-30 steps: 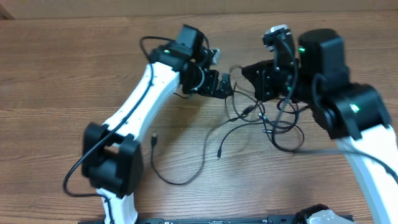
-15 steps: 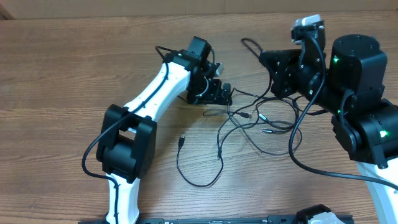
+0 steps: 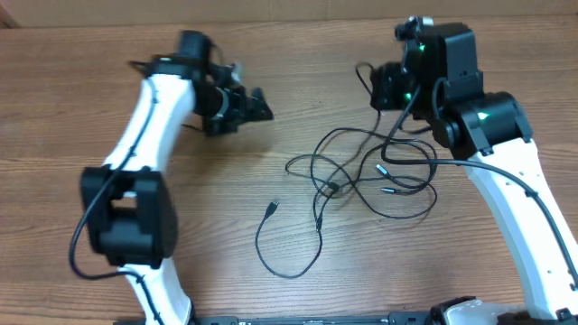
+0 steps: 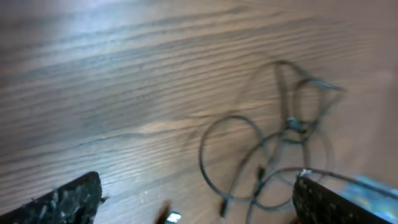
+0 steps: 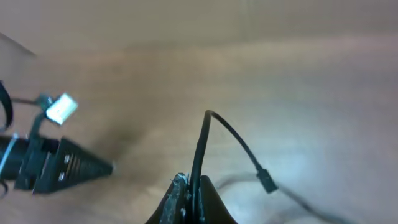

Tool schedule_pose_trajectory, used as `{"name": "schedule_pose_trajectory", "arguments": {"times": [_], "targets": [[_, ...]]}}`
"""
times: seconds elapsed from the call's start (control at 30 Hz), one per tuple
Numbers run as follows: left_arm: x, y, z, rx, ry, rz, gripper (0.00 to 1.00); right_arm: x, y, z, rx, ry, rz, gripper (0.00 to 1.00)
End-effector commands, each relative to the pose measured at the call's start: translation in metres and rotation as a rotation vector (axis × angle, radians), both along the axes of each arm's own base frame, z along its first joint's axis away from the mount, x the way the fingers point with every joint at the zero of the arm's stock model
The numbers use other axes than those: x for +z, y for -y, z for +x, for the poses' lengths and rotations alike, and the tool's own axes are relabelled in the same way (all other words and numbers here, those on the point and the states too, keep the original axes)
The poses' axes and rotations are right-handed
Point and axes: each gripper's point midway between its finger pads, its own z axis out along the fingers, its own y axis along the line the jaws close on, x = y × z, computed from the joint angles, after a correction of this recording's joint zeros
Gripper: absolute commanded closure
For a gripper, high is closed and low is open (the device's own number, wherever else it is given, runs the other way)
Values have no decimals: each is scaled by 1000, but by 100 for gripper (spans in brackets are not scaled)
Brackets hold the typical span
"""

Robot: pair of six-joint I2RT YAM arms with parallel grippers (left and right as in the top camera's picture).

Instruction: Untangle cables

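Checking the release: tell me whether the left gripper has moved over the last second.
Yes. Against the table, the left gripper has swung left, away from the cables, open and empty.

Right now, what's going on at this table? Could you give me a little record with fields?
surface: wooden table
cables: thin black cords, tangled in loose loops right of centre
loose plug: lies on the wood left of the tangle
left gripper: open, empty, well clear of the cables
right gripper: shut, pinching one of the cables between its fingers
tangle: not yet undone
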Motion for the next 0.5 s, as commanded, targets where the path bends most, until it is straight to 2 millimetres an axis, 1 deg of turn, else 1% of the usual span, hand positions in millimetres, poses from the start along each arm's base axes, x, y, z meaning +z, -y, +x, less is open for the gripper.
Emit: {"name": "schedule_pose_trajectory", "arguments": {"times": [0.0, 0.07, 0.13, 0.17, 0.23, 0.3, 0.33, 0.47], "targets": [[51, 35, -11, -246, 196, -251, 2, 59, -11, -2, 79, 173, 59, 96], [55, 43, -15, -330, 260, -275, 2, 88, -17, -2, 109, 245, 95, 96], [57, 56, -20, -413, 317, -280, 1, 115, -19, -5, 124, 301, 117, 96], [59, 65, -23, -453, 343, -292, 1, 125, -18, -7, 124, 320, 123, 96], [67, 88, -32, -557, 422, -348, 0, 144, -19, -13, 136, 348, 137, 96], [75, 110, -38, -640, 496, -388, 0, 153, -20, -19, 151, 353, 146, 96], [77, 119, -39, -667, 529, -396, 0, 155, -19, -21, 151, 350, 145, 96], [84, 144, -37, -736, 632, -407, 0, 151, -18, -24, 145, 318, 148, 96]]}}
